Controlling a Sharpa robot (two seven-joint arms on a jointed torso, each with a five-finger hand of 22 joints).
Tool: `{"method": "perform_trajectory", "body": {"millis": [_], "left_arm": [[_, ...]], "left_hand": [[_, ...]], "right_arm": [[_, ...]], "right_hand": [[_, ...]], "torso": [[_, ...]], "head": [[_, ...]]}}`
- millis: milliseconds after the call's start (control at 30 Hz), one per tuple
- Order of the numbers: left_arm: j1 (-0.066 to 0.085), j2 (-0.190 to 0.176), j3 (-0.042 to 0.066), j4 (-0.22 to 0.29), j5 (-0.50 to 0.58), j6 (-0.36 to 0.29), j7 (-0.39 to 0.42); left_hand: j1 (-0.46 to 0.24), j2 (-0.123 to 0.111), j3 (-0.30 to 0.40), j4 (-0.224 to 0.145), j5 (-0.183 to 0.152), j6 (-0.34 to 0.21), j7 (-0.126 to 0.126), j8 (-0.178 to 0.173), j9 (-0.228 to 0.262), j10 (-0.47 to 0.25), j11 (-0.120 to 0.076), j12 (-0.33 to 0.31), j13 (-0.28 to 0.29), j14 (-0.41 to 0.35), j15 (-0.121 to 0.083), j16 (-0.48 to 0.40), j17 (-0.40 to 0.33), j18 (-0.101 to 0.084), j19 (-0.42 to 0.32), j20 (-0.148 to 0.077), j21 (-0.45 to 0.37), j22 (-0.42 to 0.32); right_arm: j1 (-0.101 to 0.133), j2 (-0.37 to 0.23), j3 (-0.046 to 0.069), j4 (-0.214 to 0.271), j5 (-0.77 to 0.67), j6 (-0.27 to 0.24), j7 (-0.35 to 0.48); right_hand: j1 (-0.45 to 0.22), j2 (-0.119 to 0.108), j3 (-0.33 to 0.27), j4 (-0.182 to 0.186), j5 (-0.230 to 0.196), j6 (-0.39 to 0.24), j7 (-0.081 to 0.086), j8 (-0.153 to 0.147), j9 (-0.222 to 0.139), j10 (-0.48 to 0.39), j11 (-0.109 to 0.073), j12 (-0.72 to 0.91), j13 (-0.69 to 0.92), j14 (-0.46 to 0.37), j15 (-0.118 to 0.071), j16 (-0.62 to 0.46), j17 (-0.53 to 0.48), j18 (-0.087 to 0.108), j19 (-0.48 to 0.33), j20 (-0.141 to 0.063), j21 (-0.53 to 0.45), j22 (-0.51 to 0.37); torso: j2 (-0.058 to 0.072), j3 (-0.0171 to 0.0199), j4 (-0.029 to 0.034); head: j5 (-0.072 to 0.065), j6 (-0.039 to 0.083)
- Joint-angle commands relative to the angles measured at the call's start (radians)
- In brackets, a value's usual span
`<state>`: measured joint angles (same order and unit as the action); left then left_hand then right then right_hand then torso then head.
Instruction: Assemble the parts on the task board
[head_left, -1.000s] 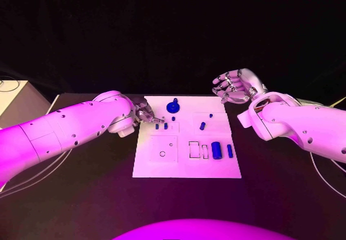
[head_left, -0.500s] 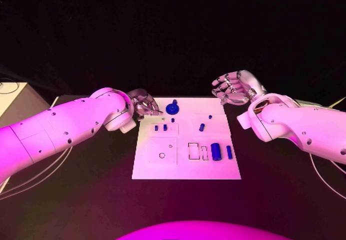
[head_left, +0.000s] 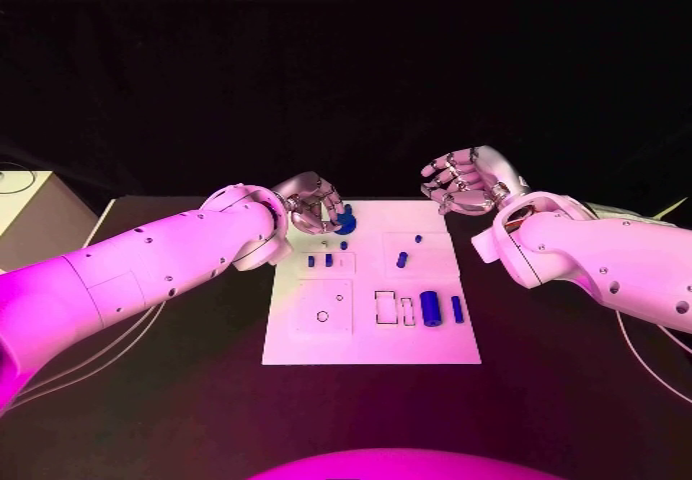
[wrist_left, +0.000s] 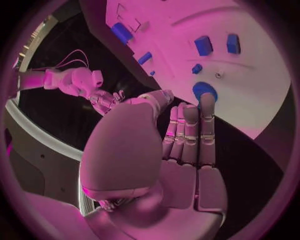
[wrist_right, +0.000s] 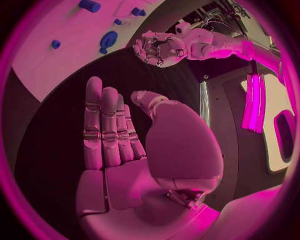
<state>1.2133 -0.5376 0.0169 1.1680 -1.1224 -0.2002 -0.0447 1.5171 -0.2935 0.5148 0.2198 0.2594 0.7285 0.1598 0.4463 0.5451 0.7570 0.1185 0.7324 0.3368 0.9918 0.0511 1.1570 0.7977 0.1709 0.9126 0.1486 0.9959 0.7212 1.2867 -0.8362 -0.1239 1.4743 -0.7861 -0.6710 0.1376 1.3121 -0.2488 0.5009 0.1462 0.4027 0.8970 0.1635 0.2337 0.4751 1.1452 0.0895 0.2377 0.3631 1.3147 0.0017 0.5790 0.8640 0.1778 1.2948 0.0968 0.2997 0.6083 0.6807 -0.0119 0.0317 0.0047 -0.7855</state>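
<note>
Right now your left hand hovers at the far left corner of the task board, just beside the round blue knob-shaped part that stands there. From the left wrist view you see its fingers stretched out straight and side by side, with the thumb apart, and nothing lies in the palm; the fingertips reach toward the round blue part without clearly touching it. From the head view the fingers look more curled, so you cannot tell the exact pose from there, but no part is held.

Your right hand hangs off the board's far right corner, over the black table. The right wrist view shows its fingers straight and together, the thumb set apart, the palm bare; it holds nothing.

On the board you find two small blue pegs side by side near the left, one tiny piece just beyond them, and a slanted small piece with a smaller one beyond it near the middle. Toward the near right lie a large blue cylinder and a thinner blue bar beside it, next to outlined rectangular slots. A small ring mark sits in the square at the near left.
</note>
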Motion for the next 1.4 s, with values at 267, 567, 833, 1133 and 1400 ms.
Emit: {"method": "perform_trajectory", "body": {"millis": [267,567,833,1133,1400], "left_arm": [[-0.001,0.08,-0.021,-0.098,-0.259,-0.013,0.079],[-0.003,0.109,-0.034,-0.13,-0.312,0.06,0.053],[-0.005,0.116,-0.042,-0.142,-0.327,0.086,0.035],[-0.009,0.117,-0.043,-0.144,-0.33,0.11,0.017],[-0.017,0.126,-0.043,-0.16,-0.331,0.109,0.012]], "left_hand": [[-0.013,0.003,-0.041,-0.024,-0.003,0.029,-0.012,-0.035,-0.059,0.007,0.005,-0.052,-0.061,0.015,0.005,0.036,-0.028,0.014,0.009,0.004,0.003,0.001],[-0.03,0.004,-0.079,-0.027,-0.002,0.055,-0.017,-0.056,-0.089,0.006,0.007,-0.071,-0.088,0.055,0.008,0.093,-0.002,0.013,0.016,0.007,0.013,0.008],[-0.037,0.005,-0.092,-0.02,0.0,0.078,-0.012,-0.069,-0.106,0.025,0.009,-0.077,-0.103,0.084,0.011,0.133,0.02,0.013,0.022,0.01,0.022,0.015],[-0.04,0.008,-0.104,-0.011,0.001,0.099,-0.008,-0.08,-0.12,0.049,0.004,-0.074,-0.11,0.119,0.007,0.176,0.055,0.008,0.047,0.008,0.049,0.047],[-0.024,0.013,-0.085,-0.011,0.003,0.116,-0.007,-0.089,-0.13,0.067,-0.002,-0.073,-0.116,0.134,0.002,0.198,0.066,0.005,0.062,0.003,0.068,0.068]], "right_arm": [[0.0,0.004,0.0,0.0,-0.004,0.0,0.016],[0.0,0.002,0.001,0.004,-0.004,-0.001,0.015],[0.0,0.0,0.001,0.006,-0.004,-0.001,0.014],[0.001,-0.001,0.001,0.008,-0.004,-0.001,0.014],[0.001,0.0,0.001,0.009,-0.004,-0.001,0.014]], "right_hand": [[-0.007,0.002,-0.005,-0.001,0.004,0.001,0.005,-0.005,-0.002,0.007,-0.003,-0.007,-0.001,0.006,0.002,-0.004,0.001,0.003,0.008,0.002,-0.006,-0.002],[-0.007,0.002,-0.005,-0.001,0.004,0.001,0.005,-0.005,-0.002,0.007,-0.003,-0.007,-0.001,0.006,0.002,-0.004,0.001,0.003,0.008,0.002,-0.006,-0.002],[-0.007,0.002,-0.005,-0.001,0.004,0.001,0.005,-0.005,-0.002,0.007,-0.003,-0.007,-0.001,0.006,0.002,-0.004,0.001,0.003,0.008,0.002,-0.006,-0.002],[-0.005,0.003,-0.005,-0.003,0.004,0.002,0.005,-0.006,-0.002,0.008,-0.003,-0.008,-0.005,0.007,0.001,-0.006,0.003,0.003,0.009,0.001,-0.007,-0.003],[-0.005,0.003,-0.005,-0.003,0.004,0.002,0.005,-0.006,-0.002,0.008,-0.003,-0.008,-0.005,0.007,0.001,-0.006,0.003,0.003,0.009,0.001,-0.007,-0.003]], "torso": [[0.003,0.0006,-0.0033],[0.004,-0.0004,-0.0023],[0.002,-0.0001,-0.0013],[0.002,-0.0012,-0.0006],[0.003,-0.0012,-0.0023]], "head": [[-0.003,0.01],[-0.01,0.007],[-0.015,0.002],[-0.017,0.001],[-0.018,0.001]]}}
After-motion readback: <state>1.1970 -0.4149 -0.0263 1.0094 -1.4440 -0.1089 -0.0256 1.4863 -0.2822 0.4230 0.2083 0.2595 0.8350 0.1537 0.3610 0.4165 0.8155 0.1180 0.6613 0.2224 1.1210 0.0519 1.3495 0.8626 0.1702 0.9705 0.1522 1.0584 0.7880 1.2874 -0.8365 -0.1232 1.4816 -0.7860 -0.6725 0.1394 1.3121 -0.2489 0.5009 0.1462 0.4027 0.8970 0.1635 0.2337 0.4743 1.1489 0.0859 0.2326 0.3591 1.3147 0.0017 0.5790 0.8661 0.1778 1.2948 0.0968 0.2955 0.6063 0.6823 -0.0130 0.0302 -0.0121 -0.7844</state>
